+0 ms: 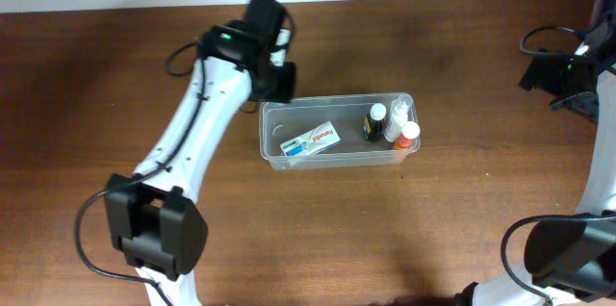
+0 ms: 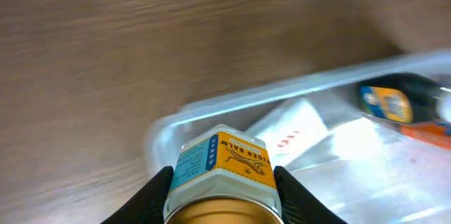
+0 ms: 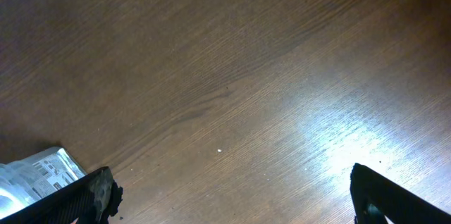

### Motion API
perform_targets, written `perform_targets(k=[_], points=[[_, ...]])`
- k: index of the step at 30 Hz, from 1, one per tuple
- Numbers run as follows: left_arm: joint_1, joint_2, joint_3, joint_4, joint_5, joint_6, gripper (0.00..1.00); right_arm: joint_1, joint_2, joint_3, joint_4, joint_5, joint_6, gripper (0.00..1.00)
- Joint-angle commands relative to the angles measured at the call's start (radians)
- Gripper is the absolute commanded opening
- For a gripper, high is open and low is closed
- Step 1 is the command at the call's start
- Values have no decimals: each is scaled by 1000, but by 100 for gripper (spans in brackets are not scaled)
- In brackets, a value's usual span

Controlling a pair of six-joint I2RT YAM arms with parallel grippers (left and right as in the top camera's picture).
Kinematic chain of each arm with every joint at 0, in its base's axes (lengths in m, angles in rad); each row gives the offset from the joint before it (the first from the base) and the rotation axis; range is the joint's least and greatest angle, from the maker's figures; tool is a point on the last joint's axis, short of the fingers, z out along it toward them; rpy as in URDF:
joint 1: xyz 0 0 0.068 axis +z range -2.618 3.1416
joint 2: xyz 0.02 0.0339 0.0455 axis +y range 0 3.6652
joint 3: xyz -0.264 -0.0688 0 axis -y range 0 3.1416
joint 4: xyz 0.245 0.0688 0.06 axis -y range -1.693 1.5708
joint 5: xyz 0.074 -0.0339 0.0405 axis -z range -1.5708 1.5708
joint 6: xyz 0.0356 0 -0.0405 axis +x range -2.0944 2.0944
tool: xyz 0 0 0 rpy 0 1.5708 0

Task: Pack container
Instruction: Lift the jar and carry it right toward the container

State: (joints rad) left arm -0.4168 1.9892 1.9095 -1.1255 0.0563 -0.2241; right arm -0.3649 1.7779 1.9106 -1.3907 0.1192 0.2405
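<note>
While your left gripper point(image 2: 222, 182) clamps one jar point(image 2: 222, 155) at the container point(image 2: 282, 94) rim, bare floor lies ahead beside one box point(image 1: 310, 140) and three bottles point(image 1: 376, 121). Your right gripper point(image 3: 232, 196) gapes.

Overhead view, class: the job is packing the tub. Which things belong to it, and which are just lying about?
Job: tub; jar in left gripper; box, dark bottle, white bottle, white-capped orange bottle inside.
Lying about: nothing.

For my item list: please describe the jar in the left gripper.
Find the clear container on the table; the left gripper is at its left end. It holds a jar with gold lid and orange tiger label, unlike the slim bottles inside.
</note>
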Motion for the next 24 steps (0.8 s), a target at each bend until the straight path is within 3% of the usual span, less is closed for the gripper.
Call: perform_targets(k=[1,10,24], points=[[-61,-38,21,31,8,17,24,-2,-2,-6,0,9,12,98],[-165,-9,21,101,8,16,24,-2,-2,-6,0,9,12,98],[-216,124,21,140,10,16,24,-2,-2,-6,0,9,12,98]])
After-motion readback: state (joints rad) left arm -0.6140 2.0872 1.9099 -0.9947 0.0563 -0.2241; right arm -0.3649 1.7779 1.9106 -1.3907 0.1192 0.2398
